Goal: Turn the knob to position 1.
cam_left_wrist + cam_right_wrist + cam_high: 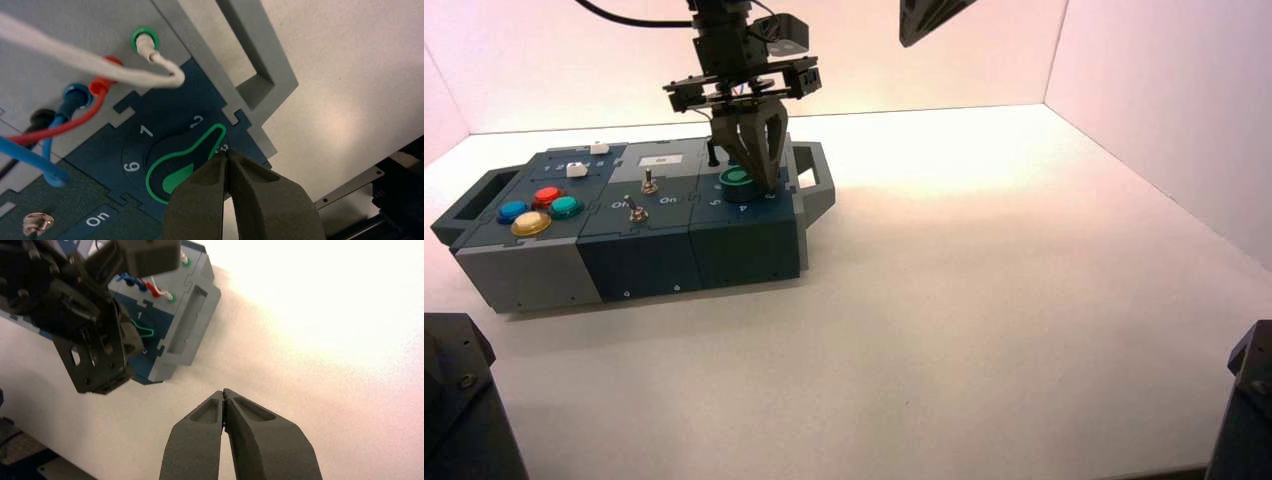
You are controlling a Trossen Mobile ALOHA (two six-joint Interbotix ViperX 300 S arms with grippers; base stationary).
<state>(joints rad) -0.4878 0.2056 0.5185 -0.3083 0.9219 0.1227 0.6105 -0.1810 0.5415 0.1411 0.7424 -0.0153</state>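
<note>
The knob [175,165] is a dark dial with a green teardrop outline, set at the right end of the box [654,255]. Its pointer tip lies between the printed 2 and 3. Digits 1 and 6 sit further round the dial. My left gripper [227,154] is shut with nothing held, its tips right beside the pointer's tip, on the side of the 3. From above, the left gripper [759,175] stands on the knob [737,180]. My right gripper [223,392] is shut and hangs over the bare table, away from the box.
White, red and blue wires [100,67] plug into sockets just behind the knob. Two metal toggle switches [637,213] stand mid-box, and blue, red, teal and yellow push buttons [532,222] sit at its left end. A grey handle [816,180] juts out beside the knob.
</note>
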